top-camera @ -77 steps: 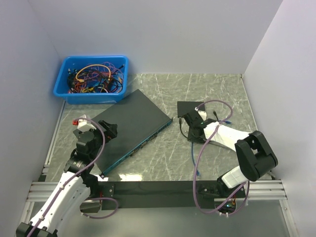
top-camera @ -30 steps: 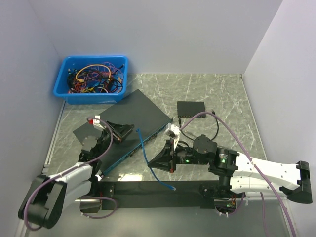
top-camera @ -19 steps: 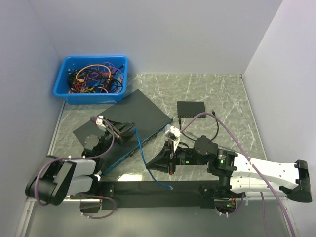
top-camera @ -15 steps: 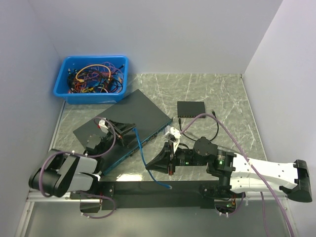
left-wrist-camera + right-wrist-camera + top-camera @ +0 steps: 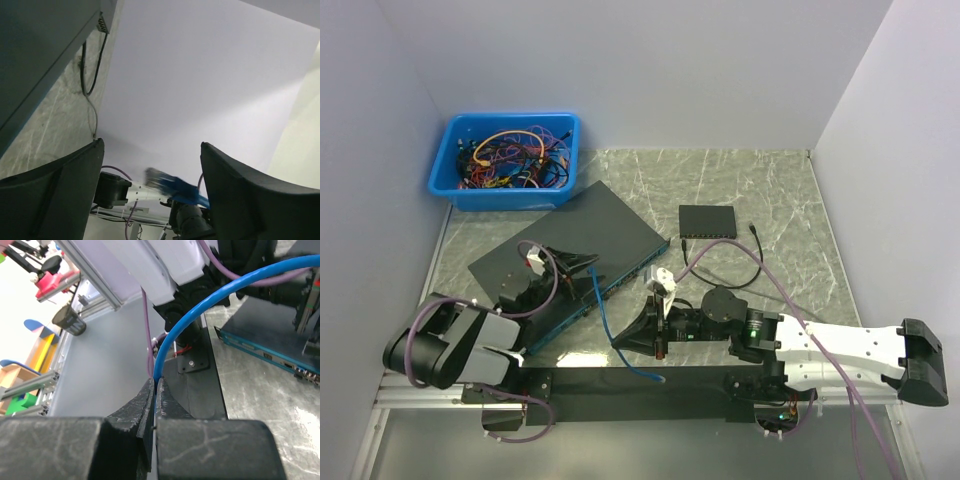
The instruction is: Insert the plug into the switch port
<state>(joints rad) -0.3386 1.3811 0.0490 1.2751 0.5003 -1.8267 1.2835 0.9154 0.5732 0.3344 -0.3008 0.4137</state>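
I count one switch (image 5: pixel 590 235), one small black box (image 5: pixel 708 220), one blue bin (image 5: pixel 505 190) of cables and one blue cable (image 5: pixel 200 315) on the worktop (image 5: pixel 760 190). My right end effector (image 5: pixel 154 390) is clamped on the blue cable. My left end effector (image 5: pixel 150 170) stands wide, with the plug (image 5: pixel 159 177) blurred in its gap, near the front edge of the switch. Compared with half a second ago, my right arm has come nearer to the near edge of the worktop.

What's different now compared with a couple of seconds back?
The right claw left the small black box, swung left and kept hold of the blue cable, raising it. The left claw moved across to the switch front edge. Switch, box and blue bin stayed put.
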